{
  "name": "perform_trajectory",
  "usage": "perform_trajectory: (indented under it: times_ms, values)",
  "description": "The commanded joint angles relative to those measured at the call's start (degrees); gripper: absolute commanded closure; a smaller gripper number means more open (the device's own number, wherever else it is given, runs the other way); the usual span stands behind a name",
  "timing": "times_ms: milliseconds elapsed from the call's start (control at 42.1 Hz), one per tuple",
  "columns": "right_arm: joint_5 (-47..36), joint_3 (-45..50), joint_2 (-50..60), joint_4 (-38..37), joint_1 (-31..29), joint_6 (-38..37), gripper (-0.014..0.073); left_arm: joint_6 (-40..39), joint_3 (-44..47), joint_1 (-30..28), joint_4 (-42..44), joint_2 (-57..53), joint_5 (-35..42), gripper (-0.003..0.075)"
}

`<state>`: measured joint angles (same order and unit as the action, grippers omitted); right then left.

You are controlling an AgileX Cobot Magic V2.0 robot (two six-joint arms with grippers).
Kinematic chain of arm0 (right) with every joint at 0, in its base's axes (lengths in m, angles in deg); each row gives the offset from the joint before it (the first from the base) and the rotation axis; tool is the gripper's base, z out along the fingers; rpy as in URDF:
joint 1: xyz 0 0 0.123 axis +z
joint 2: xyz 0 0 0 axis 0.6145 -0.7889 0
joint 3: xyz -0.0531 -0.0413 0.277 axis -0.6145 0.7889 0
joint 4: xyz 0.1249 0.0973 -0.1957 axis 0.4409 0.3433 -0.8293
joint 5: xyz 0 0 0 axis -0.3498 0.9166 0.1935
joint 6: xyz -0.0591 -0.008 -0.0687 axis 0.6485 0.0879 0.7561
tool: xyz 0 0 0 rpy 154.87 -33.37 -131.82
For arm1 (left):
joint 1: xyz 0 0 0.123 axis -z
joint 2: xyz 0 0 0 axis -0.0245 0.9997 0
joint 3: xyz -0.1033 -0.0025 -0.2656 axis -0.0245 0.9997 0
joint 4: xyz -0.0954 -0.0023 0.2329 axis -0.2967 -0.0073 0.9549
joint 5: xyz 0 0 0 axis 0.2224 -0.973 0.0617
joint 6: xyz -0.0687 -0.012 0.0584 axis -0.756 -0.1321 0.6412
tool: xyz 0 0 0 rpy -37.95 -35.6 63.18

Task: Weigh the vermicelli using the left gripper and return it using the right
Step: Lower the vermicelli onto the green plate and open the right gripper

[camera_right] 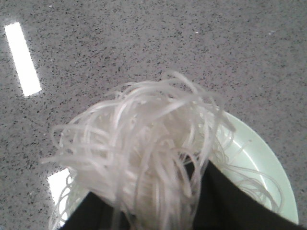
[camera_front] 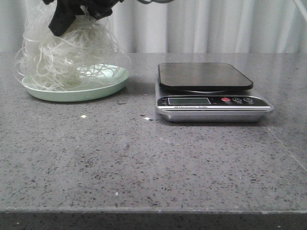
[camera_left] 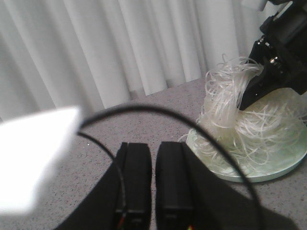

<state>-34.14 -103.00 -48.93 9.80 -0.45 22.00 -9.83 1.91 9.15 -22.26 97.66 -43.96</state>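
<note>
Vermicelli (camera_front: 67,57) in R gripper (camera_front: 62,21) – bottom strands on green plate (camera_front: 76,94)

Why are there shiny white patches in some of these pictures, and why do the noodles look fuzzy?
Right wrist view: the white bars on the speckled grey table are lamp glare, and the whitish tangle of thin vermicelli strands is blurred because it is very near the camera. Left wrist view: a washed-out white blotch covers one side. Front view: sharp and evenly lit, the black-topped silver scale casting a faint shadow.
</note>
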Motion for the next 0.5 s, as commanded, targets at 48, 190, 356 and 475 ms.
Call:
perform_trajectory:
  times_ms: [48,190,356,475]
  values:
    - [-4.92,-2.58,3.71,2.54,0.07,0.54,0.0442,-0.78,-1.71,0.21,-0.76,0.31,4.79,0.0575]
    - [-4.96,-2.58,3.71,2.54,0.07,0.54,0.0432,-0.78,-1.71,0.21,-0.76,0.31,4.79,0.0575]
    - [-4.92,-2.58,3.71,2.54,0.02,0.54,0.0272,-0.78,-1.71,0.21,-0.76,0.31,4.79,0.0575]
    - [-4.92,-2.58,3.71,2.54,-0.03,0.54,0.0151,-0.78,-1.71,0.21,-0.76,0.31,4.79,0.0575]
